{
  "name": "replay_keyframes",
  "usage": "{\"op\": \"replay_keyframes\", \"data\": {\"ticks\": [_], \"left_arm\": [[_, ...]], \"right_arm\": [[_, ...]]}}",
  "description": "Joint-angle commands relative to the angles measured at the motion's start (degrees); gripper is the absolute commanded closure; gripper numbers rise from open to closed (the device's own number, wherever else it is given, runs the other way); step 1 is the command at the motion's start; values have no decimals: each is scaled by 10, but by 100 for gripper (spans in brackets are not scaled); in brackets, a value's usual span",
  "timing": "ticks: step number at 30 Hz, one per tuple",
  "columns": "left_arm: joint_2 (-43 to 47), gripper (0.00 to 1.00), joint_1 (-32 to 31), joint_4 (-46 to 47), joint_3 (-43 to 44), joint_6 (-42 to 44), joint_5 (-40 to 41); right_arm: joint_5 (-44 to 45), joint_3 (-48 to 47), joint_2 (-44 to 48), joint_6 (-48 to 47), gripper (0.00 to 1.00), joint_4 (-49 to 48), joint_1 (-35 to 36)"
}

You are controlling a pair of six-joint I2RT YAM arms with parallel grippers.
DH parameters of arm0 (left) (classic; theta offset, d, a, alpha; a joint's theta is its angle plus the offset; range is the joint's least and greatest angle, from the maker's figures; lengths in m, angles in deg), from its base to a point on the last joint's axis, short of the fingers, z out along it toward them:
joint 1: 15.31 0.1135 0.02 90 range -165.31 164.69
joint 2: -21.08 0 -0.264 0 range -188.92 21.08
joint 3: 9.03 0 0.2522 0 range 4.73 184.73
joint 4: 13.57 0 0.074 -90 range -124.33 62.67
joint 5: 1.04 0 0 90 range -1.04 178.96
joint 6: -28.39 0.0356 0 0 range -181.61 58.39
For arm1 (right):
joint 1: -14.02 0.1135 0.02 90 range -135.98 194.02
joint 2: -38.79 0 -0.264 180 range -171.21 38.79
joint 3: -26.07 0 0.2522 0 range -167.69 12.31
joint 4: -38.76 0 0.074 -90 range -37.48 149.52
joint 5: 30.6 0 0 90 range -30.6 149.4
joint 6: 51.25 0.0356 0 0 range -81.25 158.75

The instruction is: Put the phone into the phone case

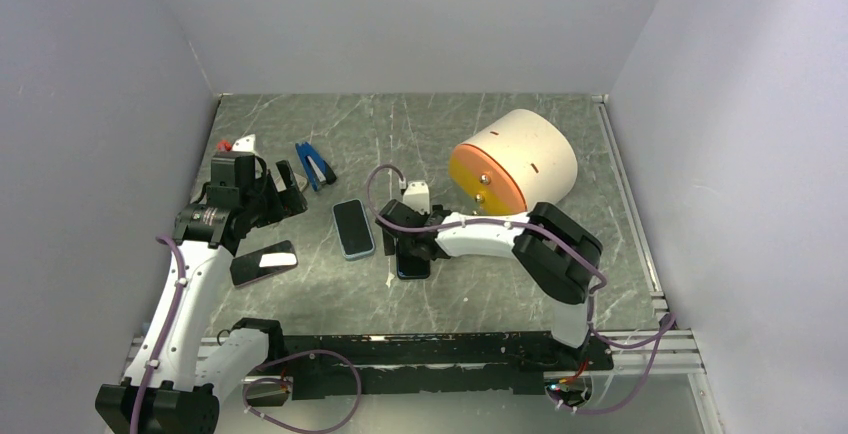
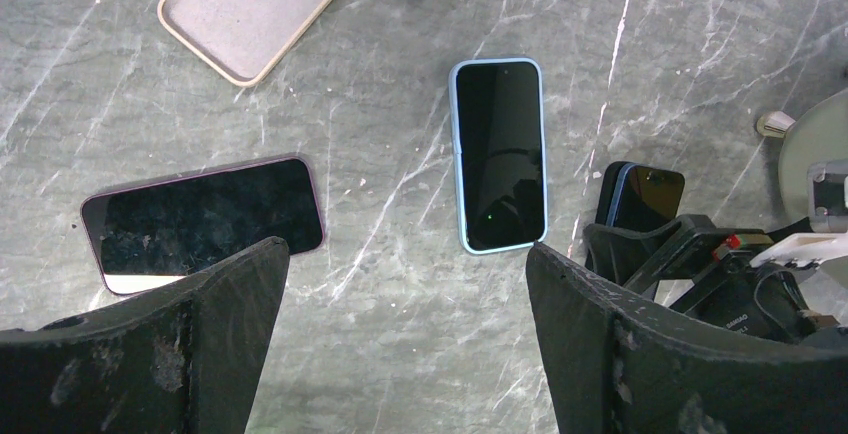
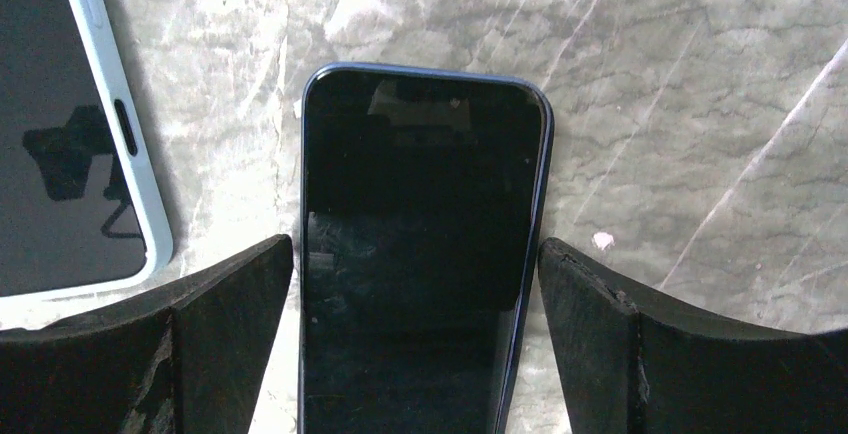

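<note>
A dark-blue phone lies face up on the marble table, and it also shows in the top view. My right gripper is open and low over it, one finger on each long side, with a small gap at each. In the top view my right gripper covers the phone's far end. A beige phone case lies open side up at the far left. My left gripper is open and empty, held above the table. In the top view my left gripper hides the case.
A light-blue phone lies left of the dark-blue one. A pink-edged phone lies near the left arm. A cream drum with an orange face, and a blue tool sit behind.
</note>
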Motion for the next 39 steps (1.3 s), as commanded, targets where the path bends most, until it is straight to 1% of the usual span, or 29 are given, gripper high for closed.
{"op": "replay_keyframes", "data": {"ticks": [1,6,10,13,19,24,27,31,34,39], "left_arm": [[10,7,-1,7,16,-5,-1],[11,7,-1,7,16,-5,0],[13,7,-1,8,16,-5,-2],[12,7,-1,7,15,-5,-1],[15,7,-1,7,13,-8,-2],[17,6,-1,12,7,-12,-12],[17,6,-1,18,1,-20,-46],[24,7,-1,37,-8,-47,-122],[21,8,-1,54,-18,-66,-170],[21,9,-1,77,-51,-89,-189]], "right_arm": [[7,-9,-12,18,6,40,16],[9,-10,-14,38,5,67,31],[5,1,-13,46,5,62,39],[-1,3,-19,42,9,55,40],[2,14,-4,32,22,32,40],[5,30,12,20,28,8,41],[7,42,27,5,31,-15,40],[10,60,52,-22,36,-52,42],[7,81,73,-40,37,-87,42],[-3,102,95,-75,38,-131,46]]}}
